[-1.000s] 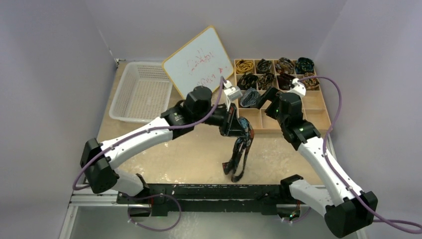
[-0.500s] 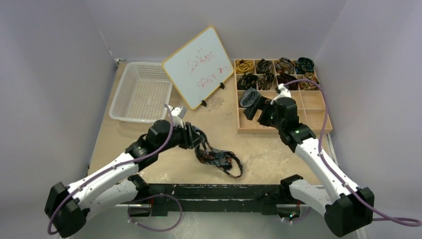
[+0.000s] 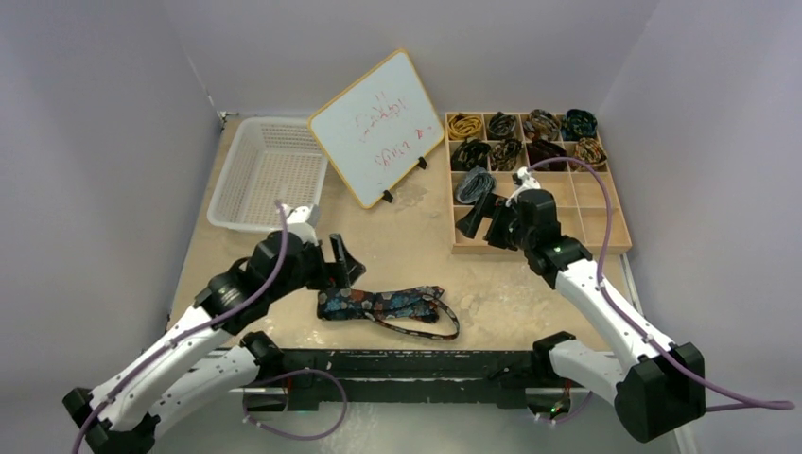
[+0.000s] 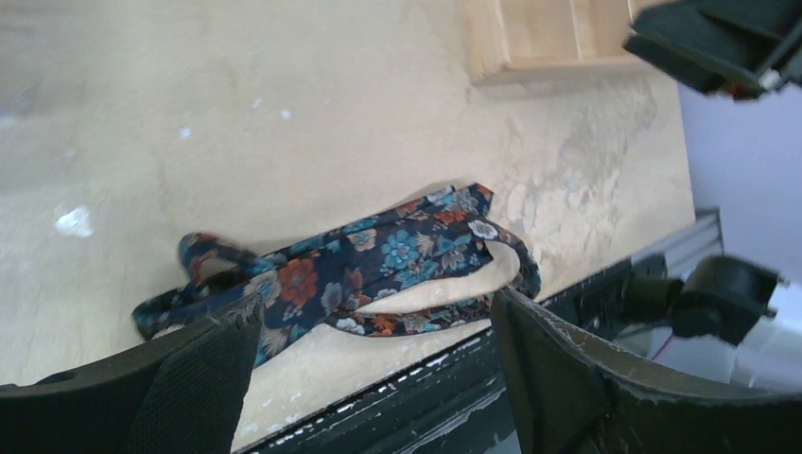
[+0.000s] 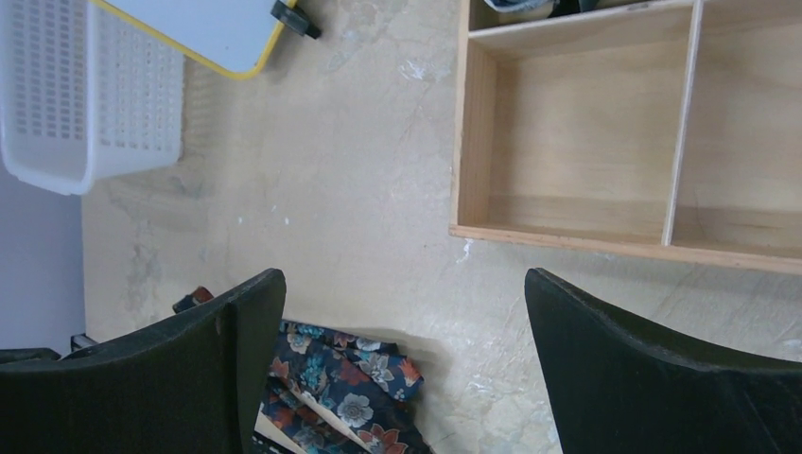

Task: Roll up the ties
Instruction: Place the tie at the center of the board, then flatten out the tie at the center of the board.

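My left fingers [image 4: 558, 378] are spread wide and hold nothing. Just beyond them the navy floral tie [image 4: 378, 270] lies loosely folded on the table [image 4: 284, 113], not yet rolled. My right fingers [image 5: 653, 369] gape empty too, by the wooden tray [image 3: 605, 222]. Its far compartments hold coiled ties [image 3: 501, 125]; the near ones are bare. I judge most rolled, this one left.

I'm counting one navy floral tie [image 3: 388, 305] loose at six o'clock, nine coiled ties [image 3: 501, 125] at two o'clock, all in one wooden divider tray [image 3: 605, 225], one white basket [image 3: 270, 175] at ten o'clock, and one whiteboard [image 3: 376, 125] at twelve.
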`<act>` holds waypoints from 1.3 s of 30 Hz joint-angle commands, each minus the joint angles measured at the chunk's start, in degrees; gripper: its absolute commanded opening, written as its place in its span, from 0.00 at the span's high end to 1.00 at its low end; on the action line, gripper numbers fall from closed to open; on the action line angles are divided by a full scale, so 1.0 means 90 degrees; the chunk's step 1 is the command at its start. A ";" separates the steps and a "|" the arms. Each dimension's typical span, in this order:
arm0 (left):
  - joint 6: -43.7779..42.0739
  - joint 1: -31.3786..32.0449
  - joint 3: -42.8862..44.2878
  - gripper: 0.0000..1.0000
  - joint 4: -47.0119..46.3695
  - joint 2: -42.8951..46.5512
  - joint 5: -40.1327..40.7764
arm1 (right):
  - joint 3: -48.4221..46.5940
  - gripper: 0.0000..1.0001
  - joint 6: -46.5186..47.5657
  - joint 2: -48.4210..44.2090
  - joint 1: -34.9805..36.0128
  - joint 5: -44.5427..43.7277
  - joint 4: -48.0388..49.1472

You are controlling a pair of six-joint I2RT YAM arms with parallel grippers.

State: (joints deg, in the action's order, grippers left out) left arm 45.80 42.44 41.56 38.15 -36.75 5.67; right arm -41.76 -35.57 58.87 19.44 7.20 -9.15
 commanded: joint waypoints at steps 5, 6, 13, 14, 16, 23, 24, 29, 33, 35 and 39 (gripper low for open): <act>-0.1643 0.1504 0.0654 0.15 -0.1628 -0.2431 -0.0825 | 0.0266 0.01 -0.0562 -0.0163 -0.0017 -0.0677 -0.0128; -0.1697 0.1662 0.0759 0.15 -0.1797 -0.2716 -0.0884 | 0.0272 0.01 -0.0632 -0.0209 -0.0020 -0.0836 -0.0189; -0.1579 0.3010 0.1405 0.15 -0.3032 -0.4547 -0.0834 | 0.0336 0.01 -0.0895 -0.0279 -0.0016 -0.1240 -0.0288; -0.1572 0.3083 0.1521 0.15 -0.3065 -0.4700 -0.0844 | 0.0312 0.01 -0.0867 -0.0257 -0.0021 -0.1259 -0.0321; -0.1584 0.3333 0.1788 0.15 -0.3010 -0.5126 -0.0710 | 0.0278 0.01 -0.0838 -0.0274 -0.0022 -0.1365 -0.0400; -0.1223 0.3448 0.2006 0.15 -0.2969 -0.5728 -0.0774 | 0.0265 0.01 -0.0852 -0.0592 -0.0019 -0.1513 -0.0484; -0.1121 0.3449 0.2019 0.15 -0.2957 -0.5796 -0.0773 | 0.0251 0.01 -0.0861 -0.0602 -0.0021 -0.1524 -0.0512; -0.0467 0.3498 0.2142 0.15 -0.3066 -0.6301 -0.0527 | 0.0235 0.01 -0.0900 -0.0626 -0.0014 -0.1497 -0.0523; -0.0080 0.3525 0.2217 0.19 -0.3072 -0.6819 -0.0217 | 0.0216 0.01 -0.0875 -0.0653 -0.0021 -0.1485 -0.0576; 0.0004 0.3527 0.2237 0.23 -0.3125 -0.7004 -0.0156 | 0.0192 0.01 -0.0865 -0.0688 -0.0016 -0.1542 -0.0634; 0.0076 0.3537 0.2385 0.31 -0.3211 -0.7335 -0.0057 | 0.0215 0.01 -0.0839 -0.0760 -0.0026 -0.1532 -0.0665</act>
State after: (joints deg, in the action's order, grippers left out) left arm 44.03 73.93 59.81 11.55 -101.08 2.68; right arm -39.03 -42.94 53.74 19.44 -5.21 -14.37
